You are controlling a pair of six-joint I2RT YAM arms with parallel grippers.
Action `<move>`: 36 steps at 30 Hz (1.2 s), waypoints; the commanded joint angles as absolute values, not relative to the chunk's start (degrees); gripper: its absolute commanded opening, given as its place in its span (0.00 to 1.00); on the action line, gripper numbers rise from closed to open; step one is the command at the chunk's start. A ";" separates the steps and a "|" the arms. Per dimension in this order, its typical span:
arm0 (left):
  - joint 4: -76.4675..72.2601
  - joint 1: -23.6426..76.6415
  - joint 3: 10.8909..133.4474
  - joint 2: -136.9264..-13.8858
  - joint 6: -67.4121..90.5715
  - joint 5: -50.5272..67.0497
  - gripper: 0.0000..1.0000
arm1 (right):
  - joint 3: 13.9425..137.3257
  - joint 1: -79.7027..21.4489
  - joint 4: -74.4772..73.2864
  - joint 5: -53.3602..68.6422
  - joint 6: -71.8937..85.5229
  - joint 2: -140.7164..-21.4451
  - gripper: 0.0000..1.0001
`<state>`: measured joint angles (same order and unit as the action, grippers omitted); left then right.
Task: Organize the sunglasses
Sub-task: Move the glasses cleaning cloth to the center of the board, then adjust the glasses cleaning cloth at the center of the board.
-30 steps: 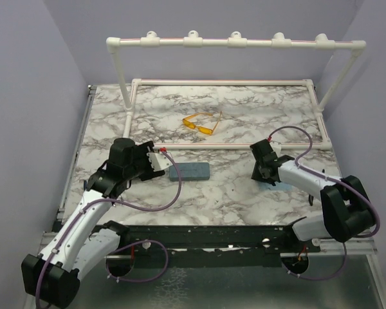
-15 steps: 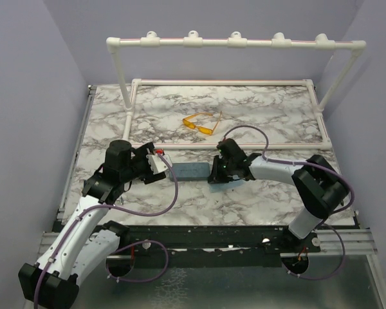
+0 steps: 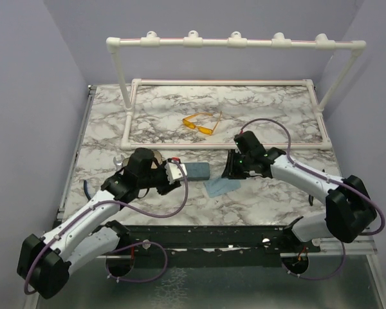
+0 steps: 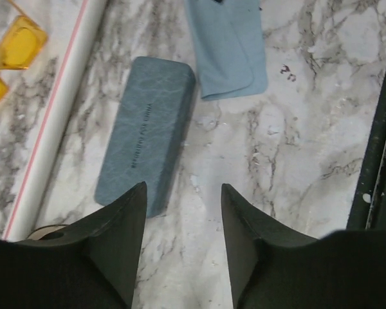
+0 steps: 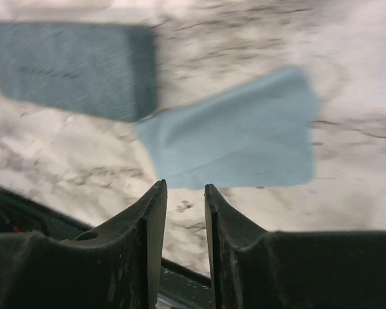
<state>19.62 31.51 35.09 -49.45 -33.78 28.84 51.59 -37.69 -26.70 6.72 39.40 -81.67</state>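
Found a grey-blue rectangular case (image 4: 145, 138) lying flat on the marble table (image 4: 296, 129), just right of the left gripper (image 4: 183, 190). Noted a white pipe (image 4: 55, 122) on the far side, alongside the case. Logged a light blue cloth (image 5: 238, 138) spread flat just ahead of the right gripper (image 5: 184, 187), one corner just beside the case.

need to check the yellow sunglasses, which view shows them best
Top external: the yellow sunglasses lie whole inside the white pipe frame. Left wrist catches only part at its edge; right wrist shows none.

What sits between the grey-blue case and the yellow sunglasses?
A white pipe rail runs between the grey-blue case and the yellow sunglasses, clearest in the left wrist view.
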 commanded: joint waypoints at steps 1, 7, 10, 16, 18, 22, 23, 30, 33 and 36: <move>6.78 39.29 31.38 -54.14 -25.59 23.20 0.47 | 45.66 -29.57 -28.27 3.13 35.64 -80.23 0.32; -7.52 47.46 29.17 -62.75 -27.19 16.08 0.43 | 47.80 -24.41 -21.39 6.39 29.56 -87.26 0.30; -12.14 51.16 28.56 -66.40 -27.41 14.47 0.43 | 49.98 -24.00 -22.14 5.68 27.42 -91.68 0.30; -19.24 54.71 27.22 -72.50 -25.43 12.41 0.41 | 49.15 -23.99 -23.27 4.27 26.28 -92.58 0.30; -20.48 55.45 27.18 -74.15 -25.13 11.96 0.40 | 48.48 -23.99 -22.00 6.06 26.43 -92.43 0.28; -21.73 56.28 27.96 -76.55 -24.38 10.09 0.38 | 48.29 -23.99 -20.55 11.25 27.32 -92.96 0.26; -21.74 56.34 28.10 -76.91 -24.43 9.86 0.38 | 47.92 -23.99 -19.85 12.49 27.64 -92.82 0.26; -21.62 56.77 27.58 -77.45 -25.04 8.50 0.38 | 47.42 -23.99 -17.54 15.67 28.62 -91.39 0.20; -21.47 57.04 27.42 -77.74 -25.22 8.53 0.38 | 47.84 -23.99 -18.26 15.76 28.84 -90.90 0.16; -21.45 57.30 27.50 -78.01 -25.45 8.55 0.38 | 48.40 -23.99 -20.77 12.29 28.31 -88.87 0.12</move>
